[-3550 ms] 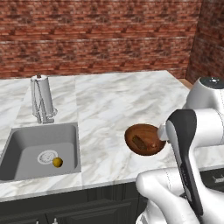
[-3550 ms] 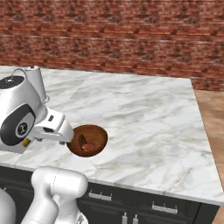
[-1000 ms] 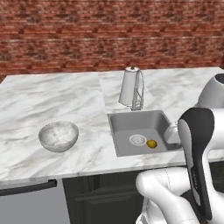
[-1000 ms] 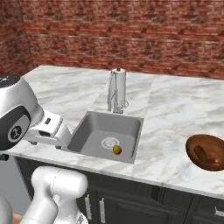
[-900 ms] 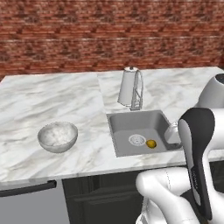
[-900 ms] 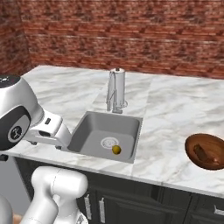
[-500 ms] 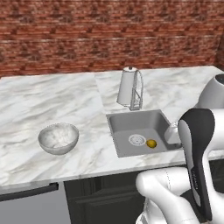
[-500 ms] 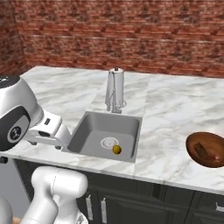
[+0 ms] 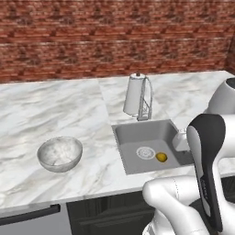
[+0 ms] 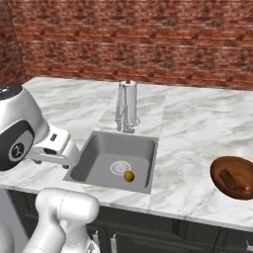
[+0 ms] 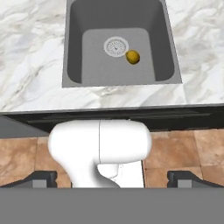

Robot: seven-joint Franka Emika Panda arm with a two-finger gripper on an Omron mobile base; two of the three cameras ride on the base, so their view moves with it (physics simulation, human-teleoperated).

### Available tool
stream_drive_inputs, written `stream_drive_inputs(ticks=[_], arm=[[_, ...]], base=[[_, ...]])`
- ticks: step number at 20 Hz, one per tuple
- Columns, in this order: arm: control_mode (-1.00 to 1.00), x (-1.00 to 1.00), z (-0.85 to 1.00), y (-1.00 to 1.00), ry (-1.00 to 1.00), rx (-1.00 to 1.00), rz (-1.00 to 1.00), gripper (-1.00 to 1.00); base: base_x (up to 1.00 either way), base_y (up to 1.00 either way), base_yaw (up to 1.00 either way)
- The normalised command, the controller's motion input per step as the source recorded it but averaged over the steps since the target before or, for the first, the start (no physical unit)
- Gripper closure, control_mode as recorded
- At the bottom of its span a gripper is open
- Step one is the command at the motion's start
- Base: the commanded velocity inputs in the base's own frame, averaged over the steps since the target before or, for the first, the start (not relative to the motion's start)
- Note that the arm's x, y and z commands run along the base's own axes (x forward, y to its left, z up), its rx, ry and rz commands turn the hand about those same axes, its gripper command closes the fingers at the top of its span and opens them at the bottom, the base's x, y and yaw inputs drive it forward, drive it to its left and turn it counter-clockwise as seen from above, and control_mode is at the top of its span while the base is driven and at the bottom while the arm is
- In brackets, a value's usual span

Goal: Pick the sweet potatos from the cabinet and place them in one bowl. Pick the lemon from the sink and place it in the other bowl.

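The yellow lemon [image 9: 161,157] [image 10: 129,176] [image 11: 132,57] lies on the floor of the grey sink [image 9: 133,135] [image 10: 94,148] [image 11: 74,39], right beside the white drain. The pale marbled bowl [image 9: 59,153] stands empty on the counter left of the sink. Far right sits the dark wooden bowl [image 10: 220,170] with two brownish sweet potatos [image 10: 228,179] inside. My gripper [image 11: 114,178] is open and holds nothing, pulled back over the floor in front of the counter's edge, well short of the sink. The cabinet is under the counter.
A paper towel roll [image 9: 134,94] and a chrome faucet [image 9: 147,98] stand at the sink's back rim. A brick wall [image 10: 148,39] closes the marble counter [image 9: 46,110] behind. Dark cupboard fronts [image 10: 163,230] run under the counter.
The base has driven left along the counter, so the views went from the wooden bowl to the sink; in the last second they barely shift. The gripper stays open.
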Motion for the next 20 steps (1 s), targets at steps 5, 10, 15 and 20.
stream_drive_inputs(ticks=[5,10,15,20], arm=[[1.0,0.0,0.0,0.0,0.0,0.0,0.0,-1.0],[1.0,0.0,0.0,0.0,0.0,0.0,0.0,-1.0],[1.0,0.0,0.0,0.0,0.0,0.0,0.0,-1.0],[1.0,0.0,0.0,0.0,0.0,0.0,0.0,-1.0]], base=[[0.08,0.27,-0.05],[0.21,0.24,-0.02],[0.21,0.13,0.0],[0.0,0.41,0.0]])
